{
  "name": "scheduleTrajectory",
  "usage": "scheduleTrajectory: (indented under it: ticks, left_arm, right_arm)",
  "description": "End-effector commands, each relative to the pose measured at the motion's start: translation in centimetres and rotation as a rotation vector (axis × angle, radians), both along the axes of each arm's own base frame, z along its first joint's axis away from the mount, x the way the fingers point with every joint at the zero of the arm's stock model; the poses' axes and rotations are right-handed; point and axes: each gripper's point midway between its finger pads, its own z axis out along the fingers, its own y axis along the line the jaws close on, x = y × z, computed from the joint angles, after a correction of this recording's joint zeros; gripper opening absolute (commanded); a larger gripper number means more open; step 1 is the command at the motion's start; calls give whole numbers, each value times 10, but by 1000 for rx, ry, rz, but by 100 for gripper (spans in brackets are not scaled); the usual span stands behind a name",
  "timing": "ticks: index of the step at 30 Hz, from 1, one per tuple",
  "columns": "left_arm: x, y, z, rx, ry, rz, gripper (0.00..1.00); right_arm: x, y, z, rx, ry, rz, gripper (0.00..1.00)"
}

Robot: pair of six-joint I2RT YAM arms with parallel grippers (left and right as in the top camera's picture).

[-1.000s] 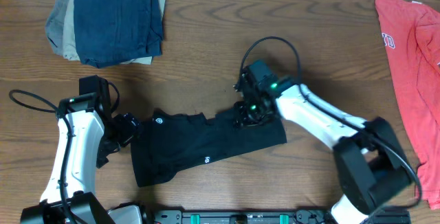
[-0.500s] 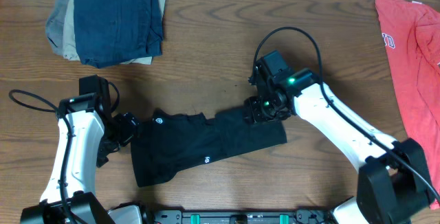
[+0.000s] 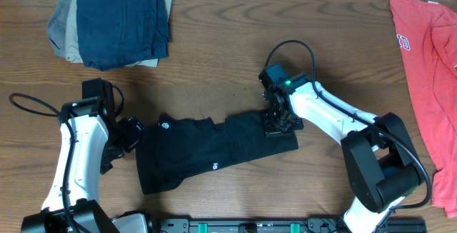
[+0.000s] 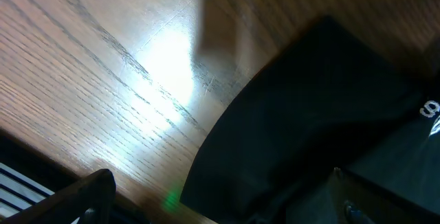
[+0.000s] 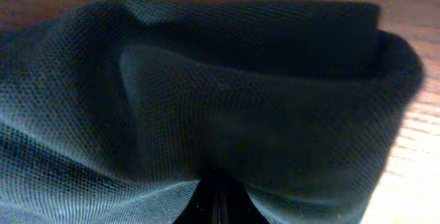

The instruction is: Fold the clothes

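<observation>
The clothes, a black T-shirt (image 3: 214, 147) with small white logo marks, lie as a long bunched strip across the near middle of the table. My right gripper (image 3: 276, 124) presses down on the strip's right end. In the right wrist view its jaws (image 5: 218, 207) are shut on a pinched fold of the black fabric (image 5: 227, 80). My left gripper (image 3: 132, 134) sits at the strip's left end, low over the wood. In the left wrist view it (image 4: 220, 200) stands wide open, and the shirt's edge (image 4: 323, 100) lies between its fingers without being gripped.
A stack of folded garments (image 3: 118, 18), dark blue on top, sits at the back left. A red T-shirt (image 3: 428, 68) lies along the right edge. A black rail (image 3: 250, 226) runs along the table's near edge, close to the shirt.
My right gripper swung right, then dropped onto the shirt's right end and closed on the fabric. The left arm and the shirt's left part have not moved.
</observation>
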Motion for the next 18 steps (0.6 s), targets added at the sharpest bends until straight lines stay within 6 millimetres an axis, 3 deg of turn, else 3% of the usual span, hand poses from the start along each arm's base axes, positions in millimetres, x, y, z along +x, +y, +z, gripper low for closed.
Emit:
scheduleTrajectory:
  ticks: [1,5,7,8,10,15,18]
  left_arm:
    - [-3,0,-2,-1,9,-3,99]
    - [-3,0,-2,-1,9,-3,99]
    - [-3,0,-2,-1,9,-3,99]
    - [-3,0,-2,-1,9,-3,99]
    - [-3,0,-2,-1,8,-3,99]
    - [-3,0,-2,-1,8,-3,99]
    - [-3,0,-2,-1,8,-3,99]
  right_arm:
    - [11,-22,-4,-86,-34,-91,1]
    - [23,-34,18,-71,-82,-138,8]
    - [26,-43,33,-57,-108,-161,21]
    - [28,-49,44,-47,-130,-166,40]
    - [30,-59,60,-32,-166,-169,97]
    - [30,-84,86,-16,-209,-188,99]
    - [34,-82,85,46,-207,-144,99]
